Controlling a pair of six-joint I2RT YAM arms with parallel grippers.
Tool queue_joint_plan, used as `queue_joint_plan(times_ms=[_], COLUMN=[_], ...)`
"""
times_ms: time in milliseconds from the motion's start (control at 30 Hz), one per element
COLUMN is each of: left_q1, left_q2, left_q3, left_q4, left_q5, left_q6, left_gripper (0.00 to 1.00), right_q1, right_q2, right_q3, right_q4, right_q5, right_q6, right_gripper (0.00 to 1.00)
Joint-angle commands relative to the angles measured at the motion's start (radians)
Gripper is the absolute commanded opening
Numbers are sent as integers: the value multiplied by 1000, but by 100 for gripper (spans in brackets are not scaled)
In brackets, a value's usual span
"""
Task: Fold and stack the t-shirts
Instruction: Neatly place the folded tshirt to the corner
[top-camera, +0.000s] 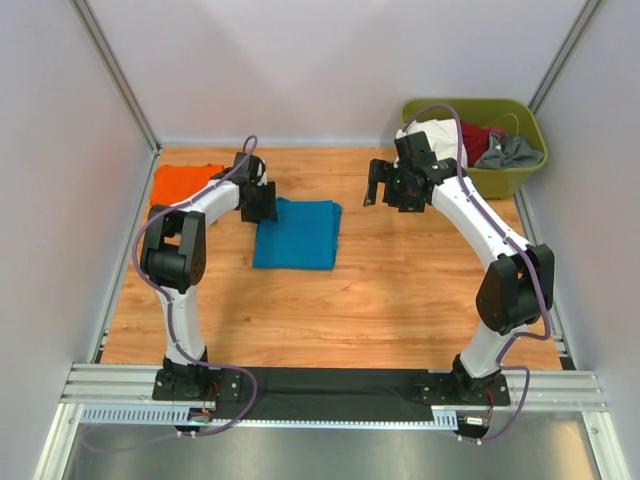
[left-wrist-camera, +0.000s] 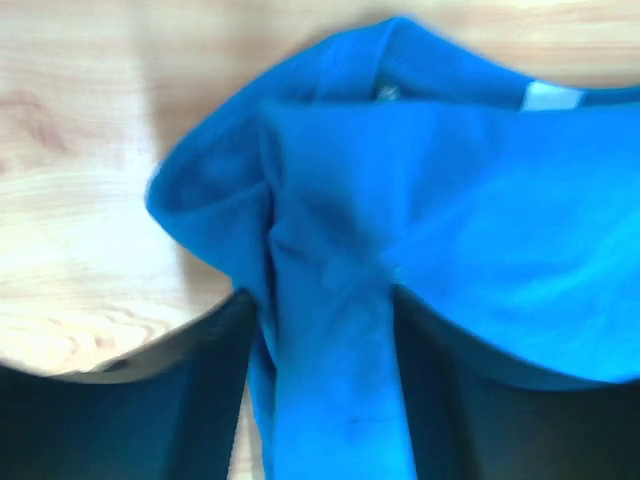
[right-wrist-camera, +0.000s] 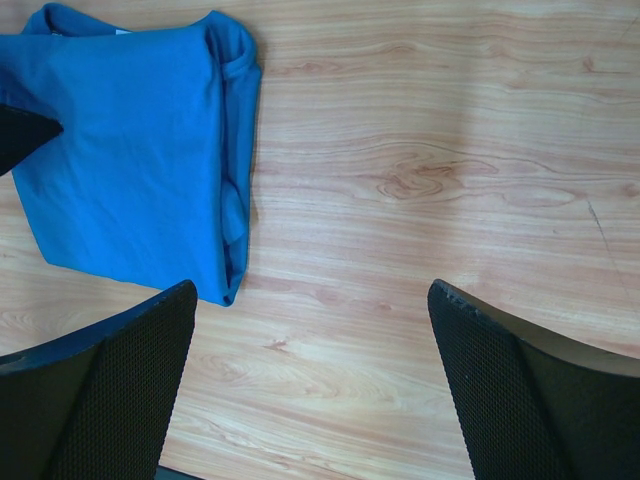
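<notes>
Top external view: we find the teal-blue t-shirt (top-camera: 300, 235) folded into a rectangle near the middle of the wooden table (top-camera: 400, 290). The orange t-shirt (top-camera: 180, 183) lies folded at the far left corner, apart from it. The left gripper (left-wrist-camera: 328, 400) is open around a bunched fold at one corner of the teal-blue t-shirt. The right gripper (right-wrist-camera: 310, 380) hangs over bare wood, between that shirt and the olive-green tub (top-camera: 500, 180), with its fingers spread wide and holding nothing.

A robotics lab test cell — plain white wall panels (top-camera: 330, 70), aluminium framing rails (top-camera: 110, 385), a wood-grain tabletop (top-camera: 400, 290) boxed in.
</notes>
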Motion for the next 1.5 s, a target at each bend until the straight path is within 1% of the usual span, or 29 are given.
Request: queue_joint_plan(times_ms=[0, 33, 233, 267, 333, 400, 433, 467, 567, 700, 800, 900, 967, 1000, 1033, 1100, 1133, 1167, 1200, 1300, 1333, 1367, 1400, 1467], left_q1=[4, 4, 5, 5, 11, 13, 13, 13, 13, 14, 14, 14, 14, 14, 13, 14, 14, 13, 11, 13, 13, 11, 14, 14], left_q2=[-35, -46, -75, -69, -54, -44, -37, -29, 19, 54, 77, 101, 120, 126, 138, 147, 155, 161, 166, 169, 172, 177, 186, 189], left_q3=[-19, -23, -16, -10, 4, 20, 24, 30, 44, 23, 23, 27, 33, 38, 40, 40, 41, 44, 47, 46, 58, 67, 78, 99], left_q4=[-62, -70, -96, -97, -102, -99, -93, -88, -81, -19, 2, 11, 13, 13, 14, 24, 28, 28, 31, 45, 44, 38, 27, 28], left_q5=[-10, -11, -80, -88, -94, -97, -97, -97, -56, 70, 131, 171, 188, 210, 219, 236, 236, 237, 237, 233, 234, 236, 236, 259], left_q6=[11, 11, 29, 31, 28, 28, 28, 28, 26, 0, -9, 2, 8, 6, 10, 3, -1, 0, 0, -1, 3, 5, 5, 20], left_gripper=[66, 69, 78, 82, 83, 86, 95, 99, 99, 99, 99, 99, 96, 94, 89, 83, 77, 72, 60, 35, 19, 4, 0, 0], right_q1=[-3, -2, -2, -2, -2, -2, -2, -2, -2, -3, -3, -2, -2, -5, -2, -2, -2, -2, -2, -2, -2, -2, -2, -2], right_q2=[7, 7, 6, 7, 7, 9, 7, 7, 2, 2, -1, 1, 6, 6, 7, 9, 10, 10, 12, 12, 15, 16, 19, 24], right_q3=[12, 11, 2, 3, 5, 5, 5, 3, 0, 2, -1, -3, -1, 0, 2, 2, 3, 3, 5, 8, 12, 15, 20, 34], right_q4=[12, 11, 8, 8, 8, 6, 6, 2, 2, -5, -8, -8, -9, -9, -11, -11, -11, -11, -12, -12, -17, -18, -21, -29], right_q5=[7, 7, -10, -15, -21, -24, -25, -24, -22, -16, -15, -13, -13, -15, -15, -15, -13, -15, -15, -12, -12, -7, -7, -4], right_q6=[-14, -12, -12, -11, -12, -11, -9, -12, -14, -14, -12, -12, -14, -14, -14, -12, -9, -11, -11, -11, -11, -11, -12, -14], right_gripper=[100, 100, 100, 100, 100, 100, 100, 100, 100, 100, 100, 100, 100, 100, 100, 100, 100, 100, 100, 100, 100, 100, 100, 100])
